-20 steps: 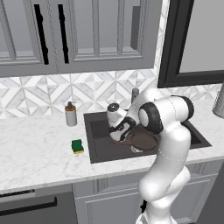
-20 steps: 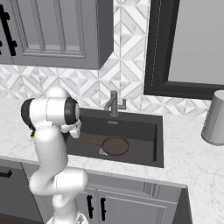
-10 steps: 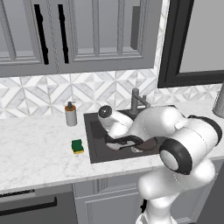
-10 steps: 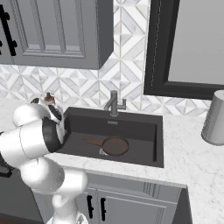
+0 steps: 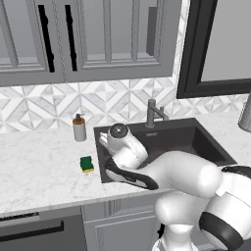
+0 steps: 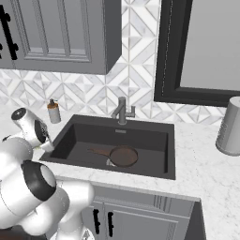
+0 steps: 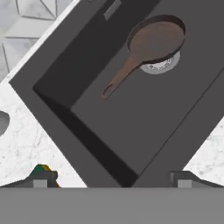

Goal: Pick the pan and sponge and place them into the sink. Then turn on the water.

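Note:
The dark brown pan [image 6: 123, 156] lies flat on the floor of the sink [image 6: 152, 140], its long handle pointing left. From the hand, the pan [image 7: 155, 38] sits over the round metal drain [image 7: 162, 66]. My gripper [image 7: 111, 181] hangs open above the sink's left rim with nothing between its fingertips [image 7: 40, 180]. A green and yellow corner of the sponge [image 7: 43, 169] peeks beside the left fingertip. The sponge [image 5: 87, 163] rests on the marble counter just left of the sink [image 5: 198, 139]. No water runs from the faucet [image 5: 153, 112].
A soap dispenser [image 5: 79, 128] stands on the counter behind the sponge, near the sink's back left corner. A grey canister [image 6: 230, 126] stands at the far right of the counter. My white arm [image 5: 166, 171] stretches across the sink's front left.
My arm has swung left from over the pan to the sink's left rim, nearer the sponge, with the gripper open throughout. The pan and sponge have not moved.

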